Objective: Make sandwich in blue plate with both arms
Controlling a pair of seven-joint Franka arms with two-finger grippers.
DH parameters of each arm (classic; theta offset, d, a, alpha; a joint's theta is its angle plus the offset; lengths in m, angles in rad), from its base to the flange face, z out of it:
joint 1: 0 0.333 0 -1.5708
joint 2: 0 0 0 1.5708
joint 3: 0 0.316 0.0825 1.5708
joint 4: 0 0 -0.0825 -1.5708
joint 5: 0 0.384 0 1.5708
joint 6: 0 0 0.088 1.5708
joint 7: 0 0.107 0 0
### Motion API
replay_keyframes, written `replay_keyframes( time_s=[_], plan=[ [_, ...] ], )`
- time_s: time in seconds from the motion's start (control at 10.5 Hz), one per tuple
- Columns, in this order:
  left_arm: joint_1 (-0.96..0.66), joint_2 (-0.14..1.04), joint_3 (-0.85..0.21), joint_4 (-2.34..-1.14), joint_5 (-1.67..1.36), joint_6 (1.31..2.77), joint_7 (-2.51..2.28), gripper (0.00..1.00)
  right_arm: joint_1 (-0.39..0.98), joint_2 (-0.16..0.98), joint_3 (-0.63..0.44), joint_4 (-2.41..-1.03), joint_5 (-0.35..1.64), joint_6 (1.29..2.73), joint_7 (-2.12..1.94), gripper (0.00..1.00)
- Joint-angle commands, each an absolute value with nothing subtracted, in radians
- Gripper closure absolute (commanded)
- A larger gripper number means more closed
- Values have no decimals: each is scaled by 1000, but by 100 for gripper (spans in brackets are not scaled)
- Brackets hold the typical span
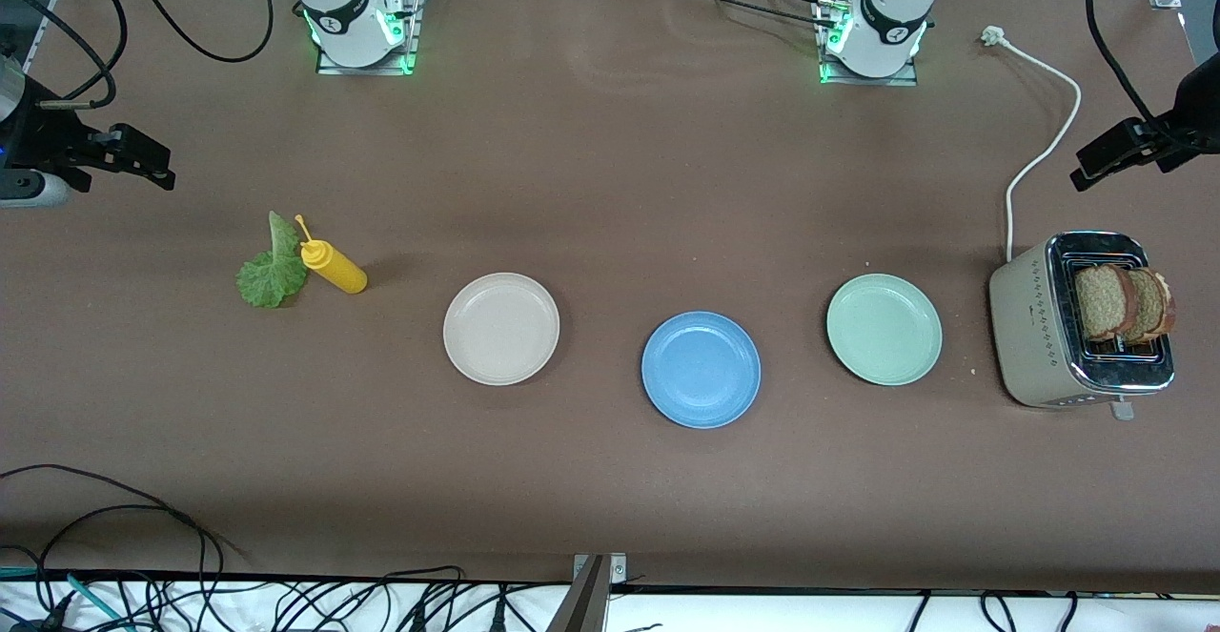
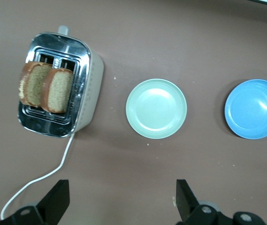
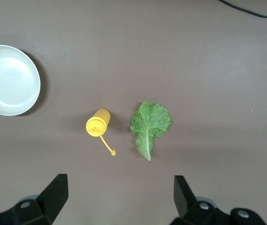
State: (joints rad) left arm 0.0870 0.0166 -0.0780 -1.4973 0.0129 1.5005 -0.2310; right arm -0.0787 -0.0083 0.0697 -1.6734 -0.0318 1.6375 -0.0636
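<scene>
The blue plate (image 1: 701, 369) lies empty near the table's middle and also shows in the left wrist view (image 2: 254, 108). Two brown bread slices (image 1: 1106, 300) (image 2: 58, 90) stand upright in the toaster's slots. The green lettuce leaf (image 1: 272, 270) (image 3: 149, 122) lies on the table toward the right arm's end, touching nothing but the table. My left gripper (image 2: 122, 197) is open and empty, high over the table beside the toaster. My right gripper (image 3: 120, 194) is open and empty, high over the table by the lettuce.
A silver toaster (image 1: 1034, 327) (image 2: 88, 93) with a white cord (image 1: 1048, 136) stands at the left arm's end. A mint-green plate (image 1: 884, 329) (image 2: 156, 108) and a beige plate (image 1: 501, 328) (image 3: 9, 79) flank the blue one. A yellow squeeze bottle (image 1: 334, 268) (image 3: 98, 123) lies beside the lettuce.
</scene>
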Motion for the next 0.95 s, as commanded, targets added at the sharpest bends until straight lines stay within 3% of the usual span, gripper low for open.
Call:
replay_keyframes(
  time_s=[0.0, 0.86],
  plan=[
    [95, -5, -78, -1511, -35, 1497, -209, 0, -83, -6, 69, -1658, -14, 1635, -69, 0],
    [95, -5, -74, -1509, -31, 1496, -206, 0, -83, -6, 69, -1654, -23, 1629, -49, 0]
  ],
)
